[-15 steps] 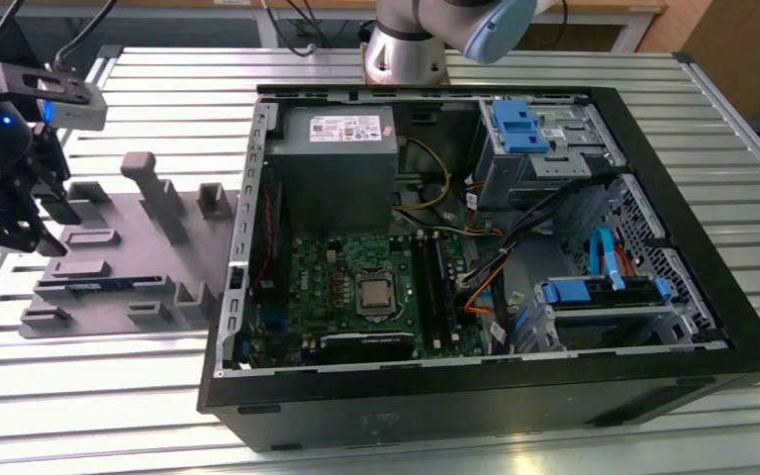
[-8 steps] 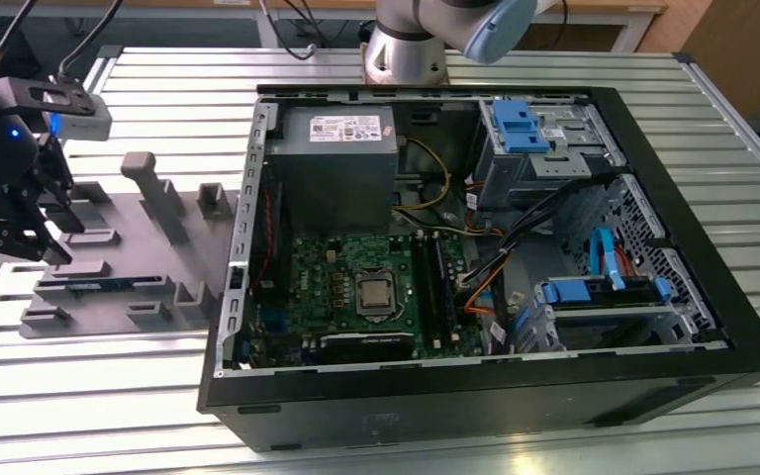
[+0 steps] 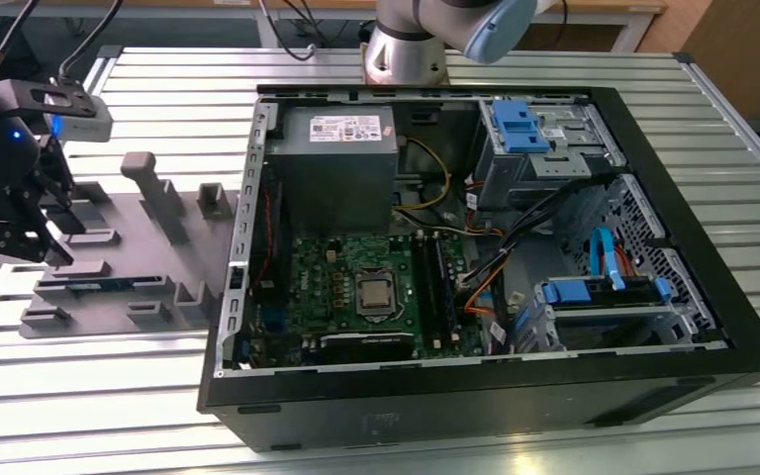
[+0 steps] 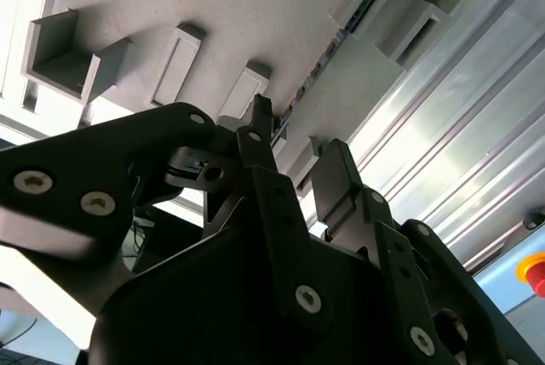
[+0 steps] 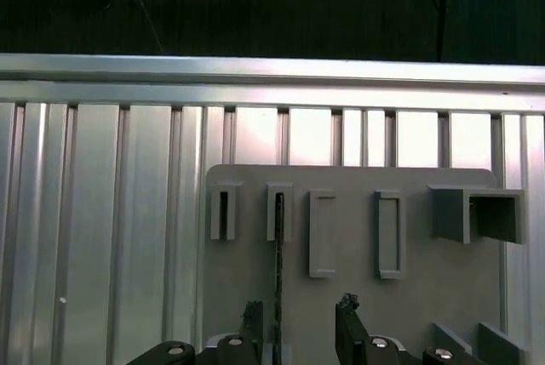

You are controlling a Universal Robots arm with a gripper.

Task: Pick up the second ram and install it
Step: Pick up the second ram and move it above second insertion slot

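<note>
The gripper (image 5: 300, 312) hovers over the second ram (image 5: 278, 271), fingers apart. It sits nearer one finger; best centre it before closing

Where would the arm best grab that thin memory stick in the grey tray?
Probably by its middle stretch, straight down from above, one finger on each flat face. The memory stick stands on edge in the grey tray, one end tucked in a slotted block, so only the thin top edge and faces are free. The open end effector hangs over it.
</note>
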